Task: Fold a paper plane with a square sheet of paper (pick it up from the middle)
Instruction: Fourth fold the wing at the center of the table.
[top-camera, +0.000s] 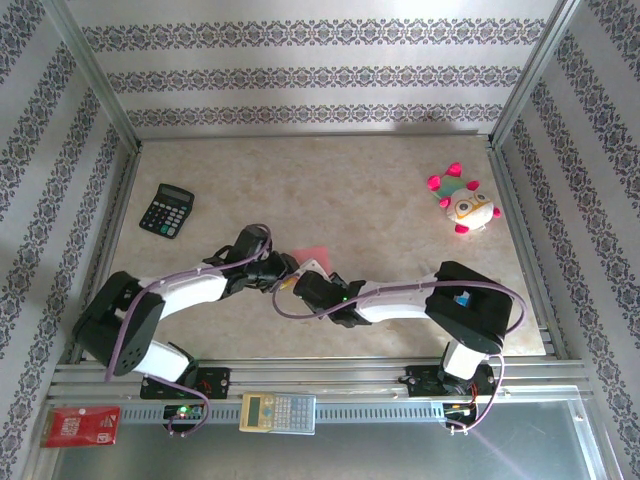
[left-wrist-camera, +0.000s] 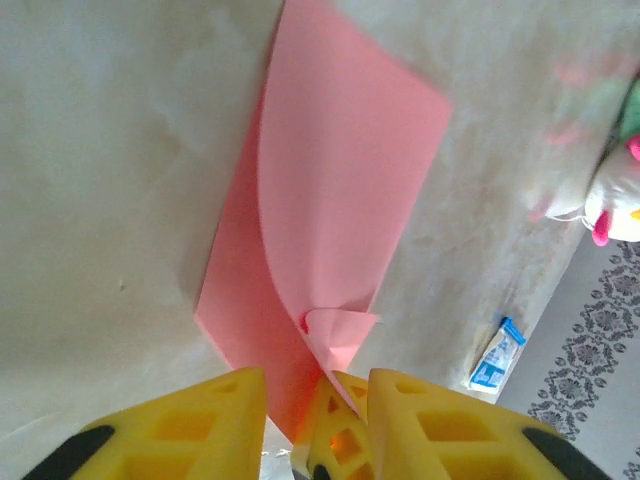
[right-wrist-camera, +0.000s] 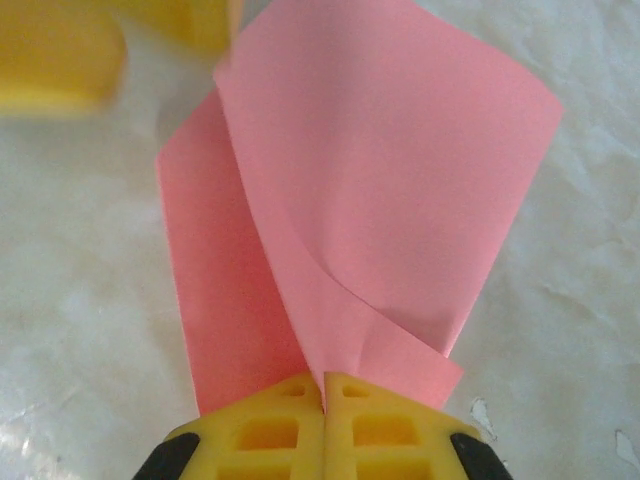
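Top external view: two arms meet at the middle of the counter (top-camera: 380, 170), with a black calculator (top-camera: 166, 210) well off to the far left. The left hand (top-camera: 283, 268) sits just left of the square sheet of paper (top-camera: 313, 252). In the left wrist view its yellow fingers (left-wrist-camera: 190, 425) stand apart, the sheet's near tip runs down between them, and no clamp on the paper is evident. The salmon-pink sheet lies at centre, one layer flat on the counter and the other curled up and over it in a soft bend. Just right of it, the right hand (right-wrist-camera: 323, 385) is closed tight, pinching the sheet's near corner where the two layers meet. A plush toy (top-camera: 466, 207) sits well apart at the far right.

The job looks to be at an early stage. A first fold is roughed in, but no sharp crease, pointed nose or wings show yet.

From above, the arms cover most of the sheet. A small yellow piece between the left fingers is hard to identify. The pinched corner is hidden inside the right hand.
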